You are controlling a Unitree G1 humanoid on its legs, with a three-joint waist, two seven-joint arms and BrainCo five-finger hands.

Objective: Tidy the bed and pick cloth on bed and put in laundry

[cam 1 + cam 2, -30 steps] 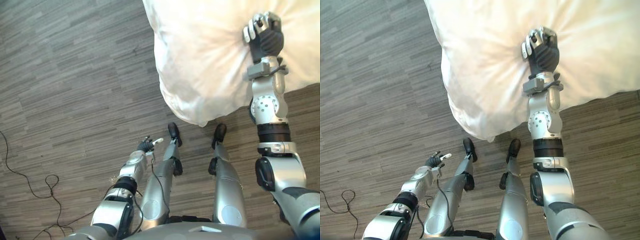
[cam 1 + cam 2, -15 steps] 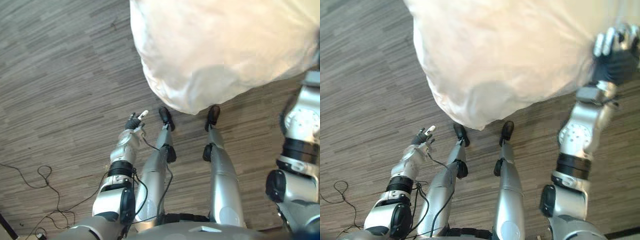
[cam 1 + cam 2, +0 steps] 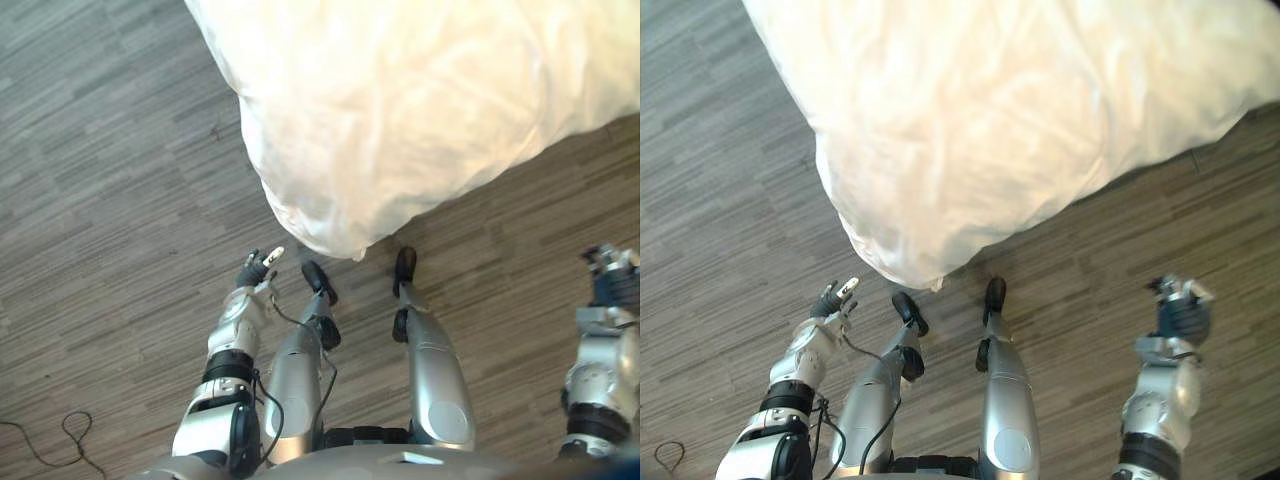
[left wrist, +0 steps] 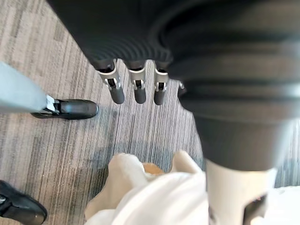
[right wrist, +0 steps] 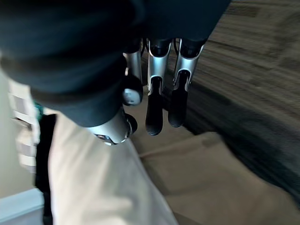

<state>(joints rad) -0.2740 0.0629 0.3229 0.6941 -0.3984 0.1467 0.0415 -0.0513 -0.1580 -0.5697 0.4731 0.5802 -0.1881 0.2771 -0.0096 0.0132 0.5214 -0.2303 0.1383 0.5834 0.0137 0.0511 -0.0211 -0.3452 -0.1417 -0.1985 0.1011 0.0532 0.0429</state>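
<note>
The right hand (image 3: 612, 280) hangs low at the robot's right side in the left eye view, over the wood-grain floor (image 3: 100, 150) and well apart from the white duvet (image 3: 400, 110). The duvet spreads across the top of the scene, and its rumpled corner droops off the bed to just in front of the robot. In the right eye view the left hand (image 3: 835, 297) is also down by its side, near that hanging corner but not touching it, with its fingers held out loosely and empty. The left wrist view confirms this. Its fingers (image 4: 135, 90) point straight out over the floor with nothing between them, and the duvet's corner lies bunched just beyond. In the right wrist view the right hand's fingers (image 5: 154, 110) hang relaxed beside the thumb and grip nothing. The pale fabric past them is probably the side of the duvet, though that cannot be told for sure. The step in hand looks like tidying the bed, with both hands free between pulls. The next move probably calls for a hand to reach up to the duvet's edge, pinch it firmly and draw the sagging corner flat. After that, any loose cloth on the bed can go to the laundry.
</note>
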